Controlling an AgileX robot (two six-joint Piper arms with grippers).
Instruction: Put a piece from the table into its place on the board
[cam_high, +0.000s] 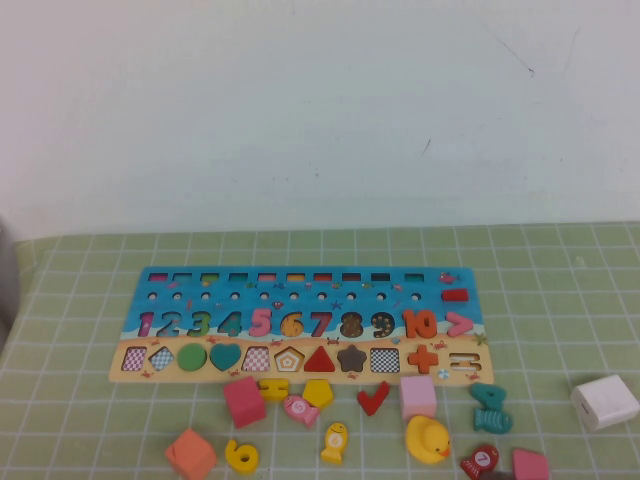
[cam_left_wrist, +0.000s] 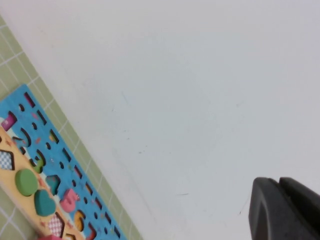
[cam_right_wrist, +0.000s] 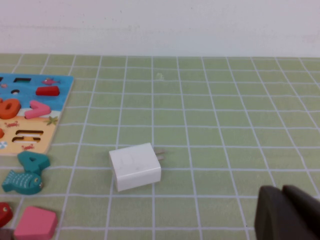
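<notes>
The yellow numeral "6" piece (cam_high: 241, 456) lies flat on the green mat near the front edge, left of centre, below the board. The long blue and tan board (cam_high: 160, 275) lies across the middle of the mat; it also shows in the left wrist view (cam_left_wrist: 15, 102) and the right wrist view (cam_right_wrist: 62, 87). Neither gripper shows in the high view. My left gripper (cam_left_wrist: 279, 200) is shut and empty, raised, facing the white wall. My right gripper (cam_right_wrist: 282, 210) is shut and empty, raised over the mat to the right of the board.
Loose pieces lie in front of the board: an orange block (cam_high: 190, 454), a pink block (cam_high: 244, 401), a yellow fish (cam_high: 335, 442), a red tick (cam_high: 373, 400), a yellow duck (cam_high: 428, 439), a teal "4" (cam_high: 490, 405). A white plug (cam_high: 605, 401) lies at the right.
</notes>
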